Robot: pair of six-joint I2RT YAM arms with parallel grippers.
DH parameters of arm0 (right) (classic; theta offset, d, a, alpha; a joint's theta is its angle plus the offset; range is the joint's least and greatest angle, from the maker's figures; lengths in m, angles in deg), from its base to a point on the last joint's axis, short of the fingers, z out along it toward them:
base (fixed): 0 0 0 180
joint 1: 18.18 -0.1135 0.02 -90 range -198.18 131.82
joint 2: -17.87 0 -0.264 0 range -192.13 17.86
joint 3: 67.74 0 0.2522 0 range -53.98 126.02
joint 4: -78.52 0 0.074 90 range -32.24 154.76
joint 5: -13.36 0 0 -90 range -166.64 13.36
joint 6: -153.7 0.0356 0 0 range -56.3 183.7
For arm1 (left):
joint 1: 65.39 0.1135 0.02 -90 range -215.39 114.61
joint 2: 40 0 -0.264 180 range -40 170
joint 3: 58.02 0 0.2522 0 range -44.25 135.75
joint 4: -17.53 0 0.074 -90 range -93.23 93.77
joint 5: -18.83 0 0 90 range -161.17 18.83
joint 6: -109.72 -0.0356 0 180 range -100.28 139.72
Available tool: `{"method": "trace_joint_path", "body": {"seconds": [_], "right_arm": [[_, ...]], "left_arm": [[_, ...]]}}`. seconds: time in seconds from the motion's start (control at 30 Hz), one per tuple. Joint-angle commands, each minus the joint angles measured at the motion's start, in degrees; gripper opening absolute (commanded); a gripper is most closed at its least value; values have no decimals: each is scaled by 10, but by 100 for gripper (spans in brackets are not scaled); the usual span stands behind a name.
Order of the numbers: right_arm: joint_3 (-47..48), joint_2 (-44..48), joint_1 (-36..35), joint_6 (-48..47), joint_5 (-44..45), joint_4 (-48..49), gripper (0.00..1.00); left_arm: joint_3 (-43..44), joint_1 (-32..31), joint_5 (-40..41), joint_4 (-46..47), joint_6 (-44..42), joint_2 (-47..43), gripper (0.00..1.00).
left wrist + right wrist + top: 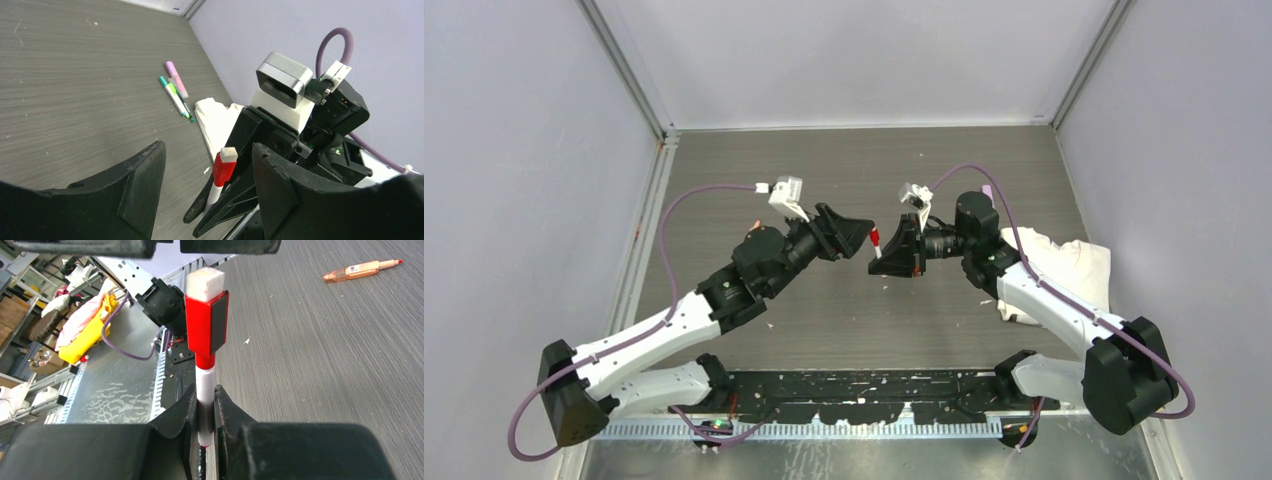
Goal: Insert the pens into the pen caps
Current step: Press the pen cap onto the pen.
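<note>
Red-capped pen (205,385) was held above the middle of the table (824,160), clear of the surface. White body, red cap (206,325) seated on the end, with a white block on top of it. Right gripper (204,405) was pinched tight on the white body below the cap, fingers (175,415) pressing it from both sides, and the capped end stuck out past the fingertips toward the left arm. Left gripper (207,150) was spread wide with nothing between its fingers (145,180), facing that capped end; whether it touched the pen could not be told. Pink-purple pen (176,79) and green pens (175,97) lay flat side by side near the right edge, just beside the white cloth (215,115). Orange pen (360,270) lay flat on the table, well apart from both grippers.
</note>
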Motion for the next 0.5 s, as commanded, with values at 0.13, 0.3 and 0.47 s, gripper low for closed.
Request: {"method": "trace_joint_path", "body": {"seconds": [0.13,0.3,0.47], "right_arm": [[19,0,2,-12,8,1,1],[21,1,2,-13,11,-3,1],[22,2,2,-13,11,-4,1]], "left_arm": [[71,-42,70,-56,-16,36,60],[95,-60,96,-71,-27,58,55],[107,-66,107,-78,-31,73,50]]}}
